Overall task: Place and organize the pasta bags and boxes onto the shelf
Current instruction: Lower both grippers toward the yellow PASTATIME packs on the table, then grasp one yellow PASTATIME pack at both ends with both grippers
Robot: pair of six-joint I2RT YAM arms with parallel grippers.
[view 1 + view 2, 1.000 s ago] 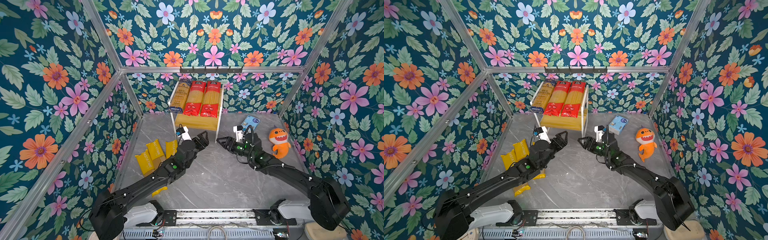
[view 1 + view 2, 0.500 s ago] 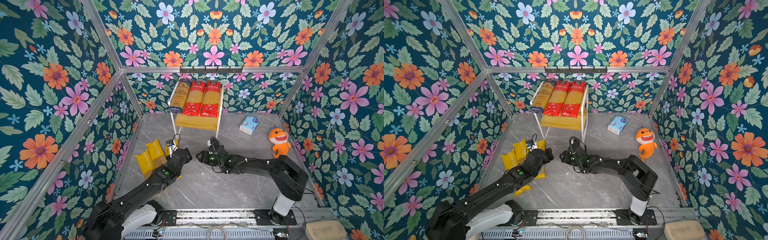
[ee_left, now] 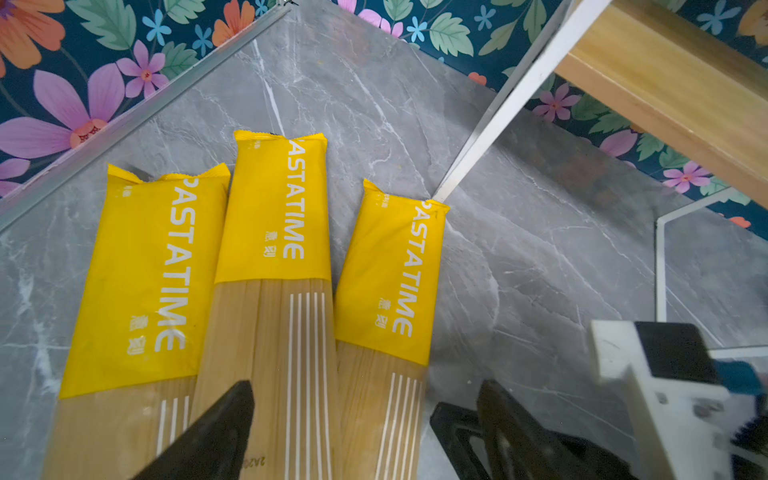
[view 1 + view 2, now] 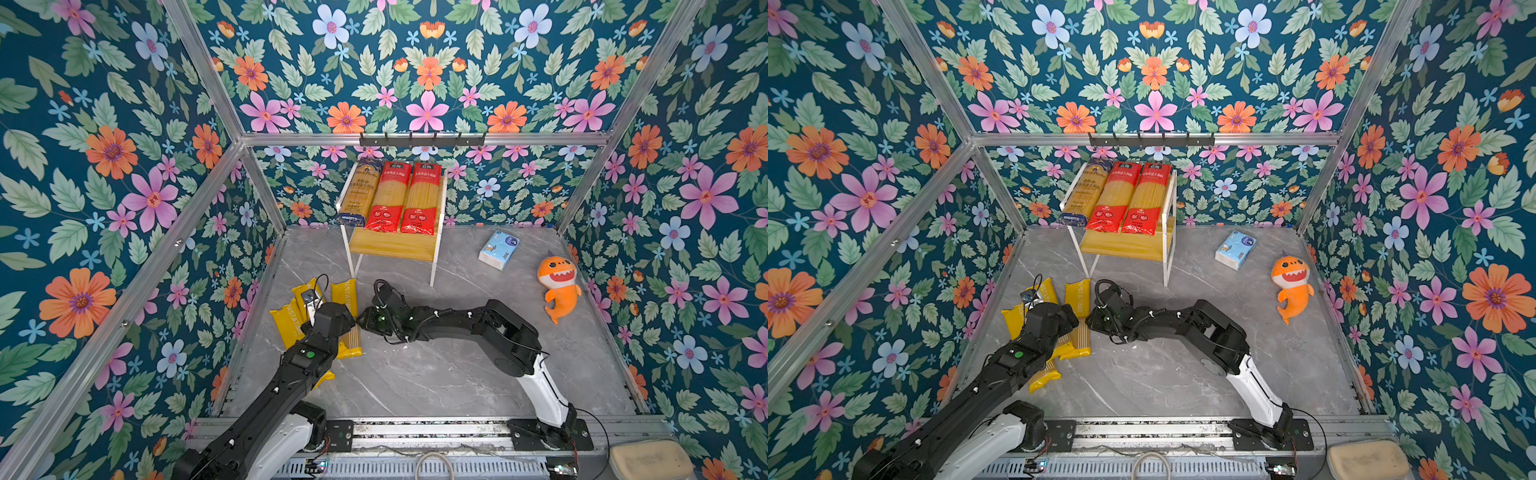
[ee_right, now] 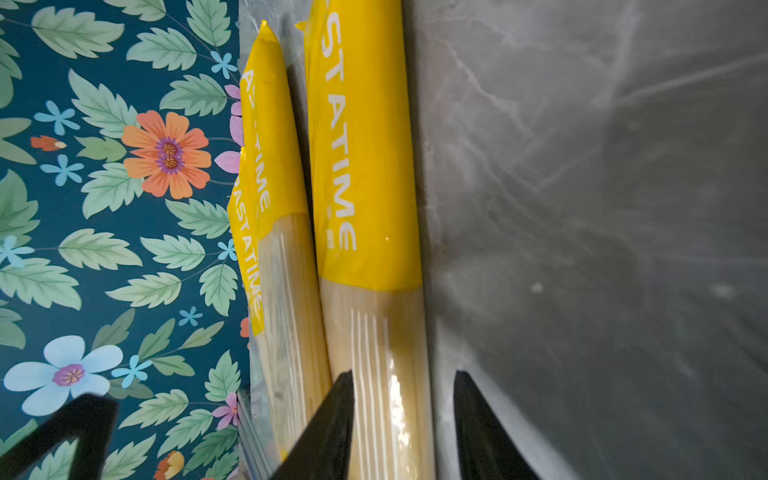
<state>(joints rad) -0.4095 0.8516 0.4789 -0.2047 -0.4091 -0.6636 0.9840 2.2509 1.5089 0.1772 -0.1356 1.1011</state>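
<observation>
Three yellow PASTATIME packs (image 4: 345, 293) are lying side by side on the surface (image 4: 436, 374), left of centre. One navy pack (image 4: 360, 191) and two red packs (image 4: 390, 195) are resting on the shelf (image 4: 392, 249), upper centre. One tissue pack (image 4: 498, 249) and one plush toy (image 4: 559, 286) are lying at right. The left pincer (image 3: 365, 386) is hanging wide apart over the yellow packs. The right pincer (image 5: 403, 378) is straddling one yellow pack, jaws apart, not clamped.

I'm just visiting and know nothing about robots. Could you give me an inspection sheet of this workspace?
Surface: grey marbled table.
Job's things: navy pack and two red packs on the shelf's upper board; three yellow packs flat on the table.
Clutter: tissue pack, orange toy shark.
Tools: left tool open above the yellow packs; right tool astride the rightmost yellow pack, not clamped.
Cables: black loops at both wrists.
Surroundings: floral walls, black hook rail.
</observation>
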